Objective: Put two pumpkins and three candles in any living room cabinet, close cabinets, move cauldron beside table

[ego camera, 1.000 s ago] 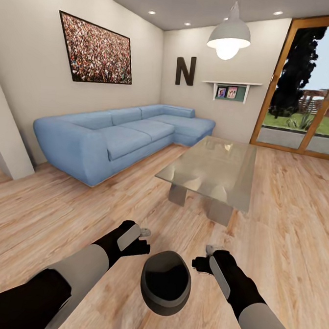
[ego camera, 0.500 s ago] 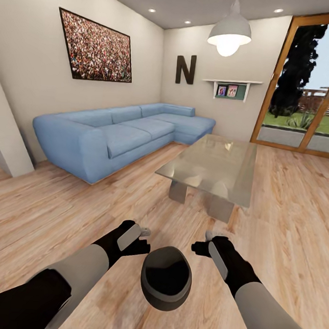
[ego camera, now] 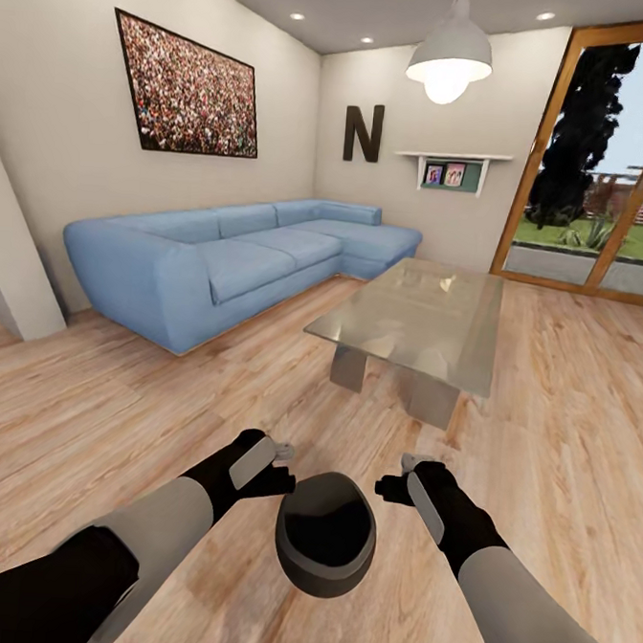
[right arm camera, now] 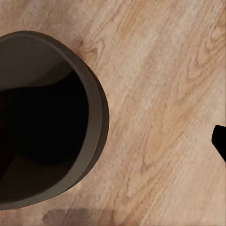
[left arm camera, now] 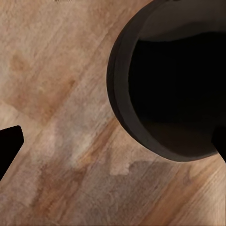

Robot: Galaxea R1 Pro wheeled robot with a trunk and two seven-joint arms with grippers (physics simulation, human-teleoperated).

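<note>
A home living room: blue sofa (ego camera: 229,267), glass coffee table (ego camera: 418,319), patio doors (ego camera: 610,169).

From my seat, the cauldron (ego camera: 325,544) sits on bare wooden floor (ego camera: 94,421) between my left gripper (ego camera: 283,466) and right gripper (ego camera: 394,480), each just beside its rim and spread wide — in both wrist views I see plank showing on the outer side of the rim, so there is room to pass around it. Ahead, the glass coffee table (ego camera: 418,319) stands in the way, with the blue sofa (ego camera: 220,266) to its left; open floor runs between the two and on the table's right toward the glass doors (ego camera: 610,169).
</note>
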